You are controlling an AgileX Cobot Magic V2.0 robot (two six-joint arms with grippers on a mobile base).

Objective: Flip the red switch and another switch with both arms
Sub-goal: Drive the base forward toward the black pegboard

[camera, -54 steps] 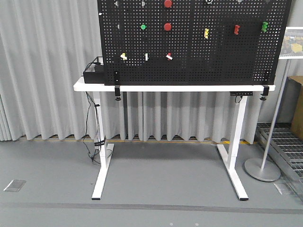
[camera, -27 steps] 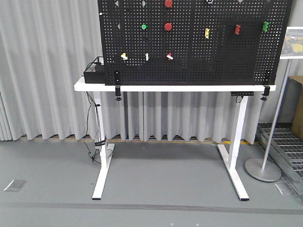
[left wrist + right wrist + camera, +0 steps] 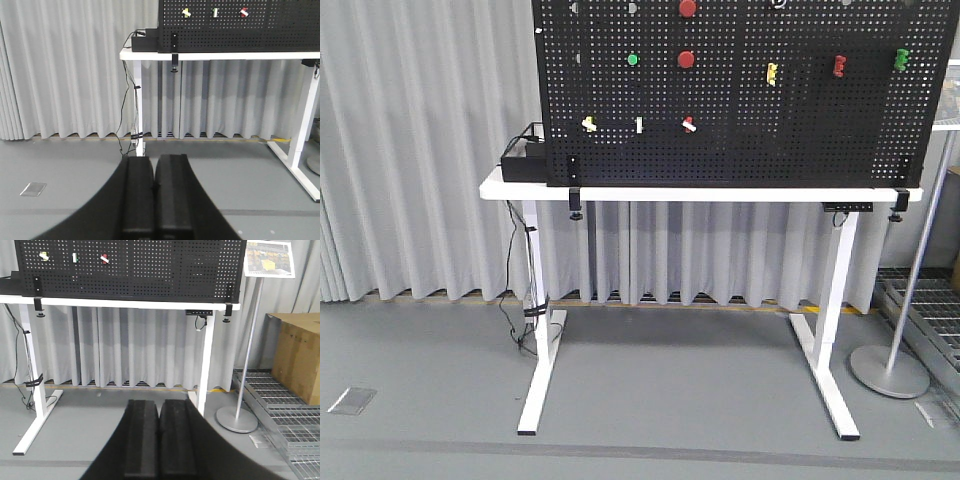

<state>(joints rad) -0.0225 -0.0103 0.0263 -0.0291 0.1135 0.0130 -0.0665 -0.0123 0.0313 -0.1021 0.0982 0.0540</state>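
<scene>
Black left pincer [image 3: 154, 197] closed, empty; right pincer [image 3: 159, 440] closed, empty

Pegboard [image 3: 750, 150] further right in view

Matte black left claw [image 3: 154, 195] and right claw [image 3: 159, 440], broad curved flanks.

Nothing legible right now. The framed sign [image 3: 268, 259] on its stand, up and right of the right gripper [image 3: 159, 440], carries print too small to read. No lettering readable on the pegboard [image 3: 165, 270] either.
</scene>
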